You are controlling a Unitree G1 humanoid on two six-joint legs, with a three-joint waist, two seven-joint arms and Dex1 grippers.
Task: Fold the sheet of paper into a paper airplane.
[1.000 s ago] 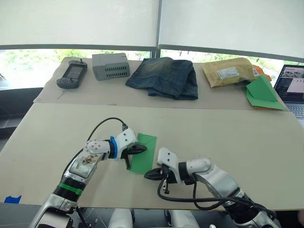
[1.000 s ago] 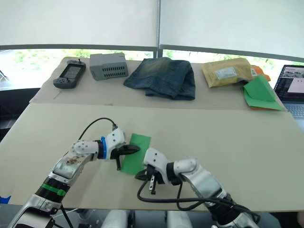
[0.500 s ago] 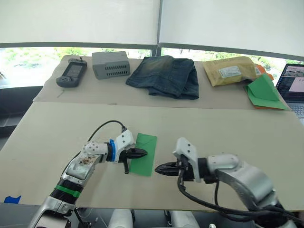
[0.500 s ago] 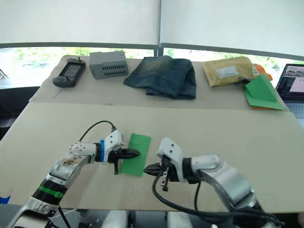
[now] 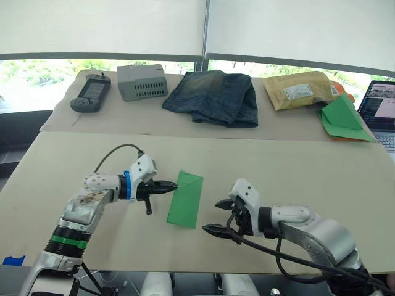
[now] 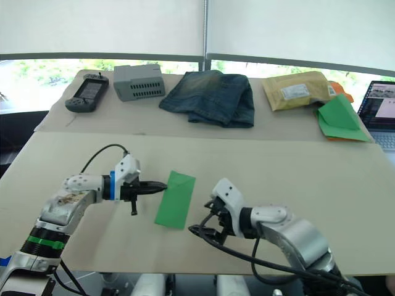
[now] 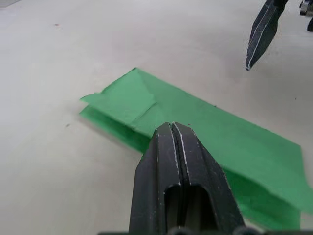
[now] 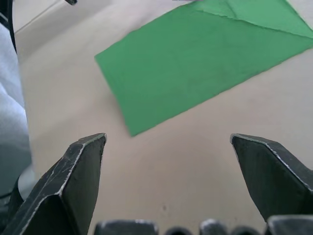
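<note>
My left gripper (image 5: pixel 168 187): clenched, both black fingers pressed flat together with nothing between them; the tip sits at the left edge of the green strip, and I cannot tell whether it touches the paper.
My right gripper (image 5: pixel 217 217): released, fingers spread wide apart, empty, low over the table just off the strip's near right corner and not touching it.
Sheet of paper (image 5: pixel 186 198): bright green, folded into a long narrow strip, lying flat on the near table (image 5: pixel 308 179) between my two grippers; one end has a small flap folded over at an angle, seen in my left wrist view (image 7: pixel 127 100); in my right wrist view the plain square end (image 8: pixel 195 58) lies just beyond my open fingers.
Far table, from my left to my right: a dark handheld device (image 5: pixel 86 96), a grey box (image 5: pixel 142 81), folded blue jeans (image 5: pixel 212 97), a padded tan envelope (image 5: pixel 299 90).
Green paper stack (image 5: pixel 341 119): lies at the far right beside the envelope, with orange showing along its edge.
Laptop (image 5: pixel 379 113): open at the right margin, just beyond the green stack.
</note>
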